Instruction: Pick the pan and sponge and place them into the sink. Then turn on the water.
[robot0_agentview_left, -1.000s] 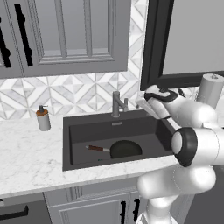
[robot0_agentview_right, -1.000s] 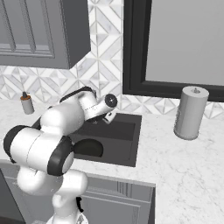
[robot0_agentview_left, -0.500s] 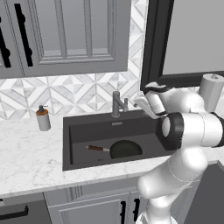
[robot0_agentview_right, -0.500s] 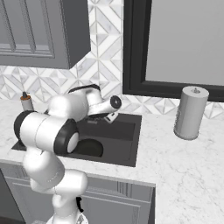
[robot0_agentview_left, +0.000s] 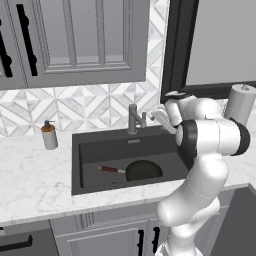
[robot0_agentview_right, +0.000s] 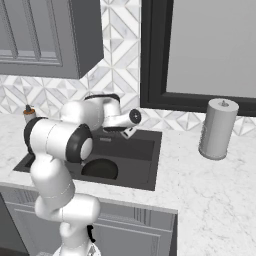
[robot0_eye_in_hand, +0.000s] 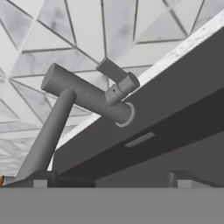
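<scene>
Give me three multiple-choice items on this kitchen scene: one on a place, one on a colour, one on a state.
1. Where is the pan?
A. in the sink
B. on the counter
C. in the end effector

2. What colour is the dispenser's cap?
A. green
B. orange-brown
C. white

3. What is the faucet doing?
A. running
B. dripping
C. no water seen

Answers: 1 A, the pan lies on the basin floor. 2 B, the cap tops a grey bottle. 3 C, the spout and basin show no stream; the end effector hovers beside the faucet.
</scene>
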